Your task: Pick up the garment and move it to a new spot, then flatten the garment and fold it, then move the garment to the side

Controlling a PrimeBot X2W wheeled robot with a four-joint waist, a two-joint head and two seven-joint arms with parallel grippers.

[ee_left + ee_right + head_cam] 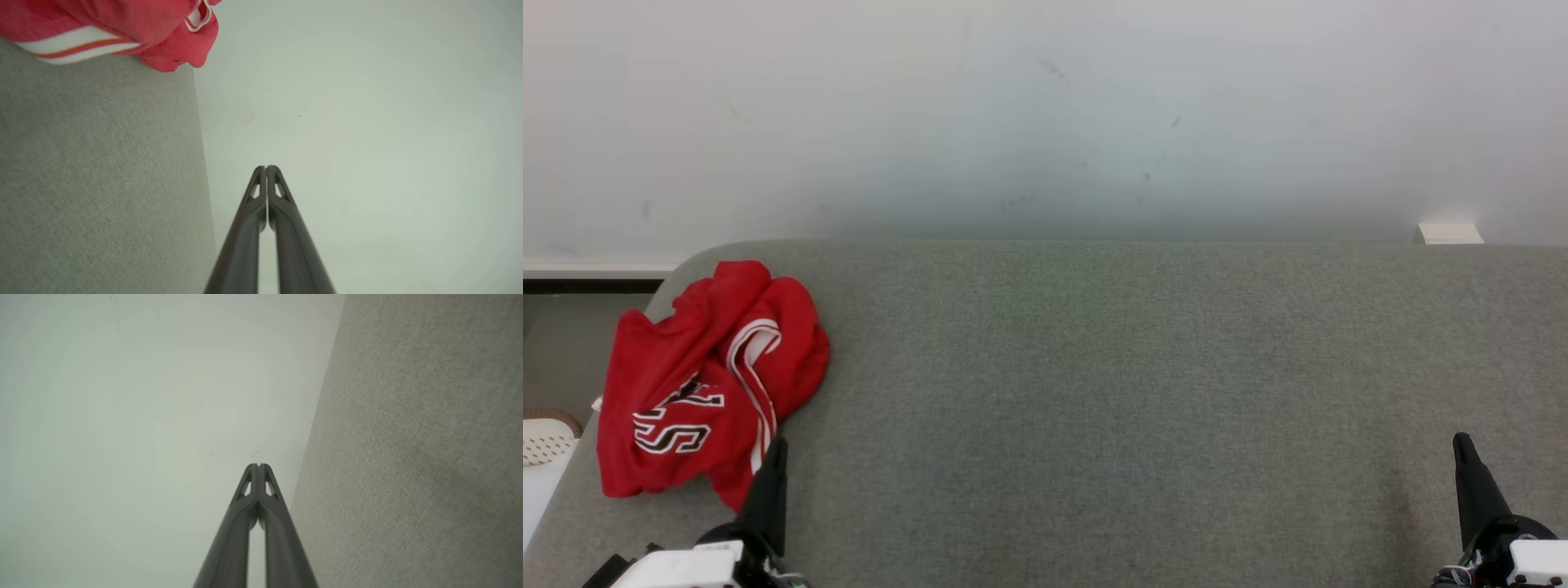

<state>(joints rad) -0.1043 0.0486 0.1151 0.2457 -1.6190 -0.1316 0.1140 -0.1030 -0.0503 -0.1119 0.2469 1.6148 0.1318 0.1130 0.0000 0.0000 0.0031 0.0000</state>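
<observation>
Head view showed the garment (pixel 686 367), red with white trim and lettering, lying crumpled at the far left end of the grey desk (pixel 1143 392), close to its rounded corner. The left jaws showed at the lower left, their tip just beside the heap's near hem; whether it touched cloth could not be told. The right jaws stood well apart at the lower right, over bare desk. In the wrist views each pair was pressed together tip to tip with nothing between, so both were clenched and empty. The task looked to be at its first step, the pick-up not yet begun. The next move would likely call for the left jaws to part, turn toward the heap, settle on a raised fold, pinch it, and carry the garment to the open middle of the desk.
</observation>
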